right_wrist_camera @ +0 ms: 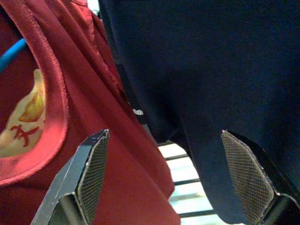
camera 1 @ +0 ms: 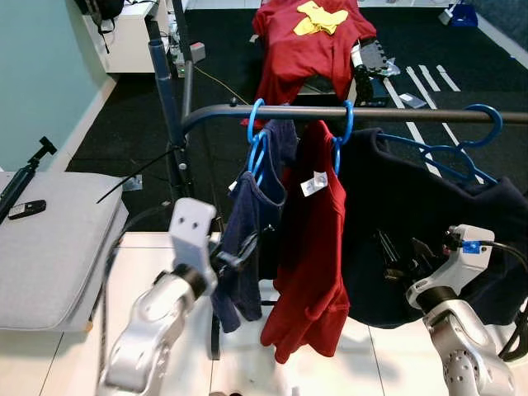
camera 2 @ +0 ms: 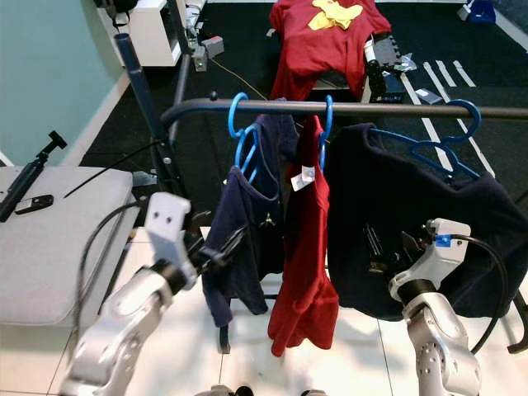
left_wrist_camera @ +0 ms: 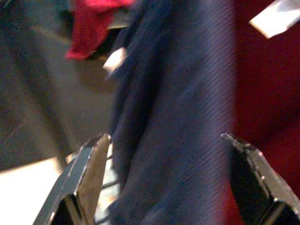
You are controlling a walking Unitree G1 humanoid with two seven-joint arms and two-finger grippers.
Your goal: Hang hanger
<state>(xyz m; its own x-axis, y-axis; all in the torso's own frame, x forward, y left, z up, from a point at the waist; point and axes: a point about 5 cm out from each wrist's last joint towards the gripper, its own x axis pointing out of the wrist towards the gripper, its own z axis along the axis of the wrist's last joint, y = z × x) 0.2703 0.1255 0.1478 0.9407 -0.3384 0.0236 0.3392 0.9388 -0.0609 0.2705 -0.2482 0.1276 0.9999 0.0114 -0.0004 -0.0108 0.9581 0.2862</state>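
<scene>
Both grippers, left (left_wrist_camera: 164,183) and right (right_wrist_camera: 164,183), are spread apart before hung shirts, whose white tag (camera 1: 314,183) is unreadable.

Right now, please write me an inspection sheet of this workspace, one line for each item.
Surface: white tiled floor below the rail; black floor behind.
Job's things: dark rail carries three blue hangers, with a navy top, a red shirt and a dark navy garment.
Clutter: another red shirt lies spread behind the rail; black device on the grey cushion.
Grippers: left gripper open, navy cloth between its fingers; right gripper open, before the red and navy cloth.
Cables: black cable at the left arm.
Surroundings: teal wall, white cabinet.
</scene>
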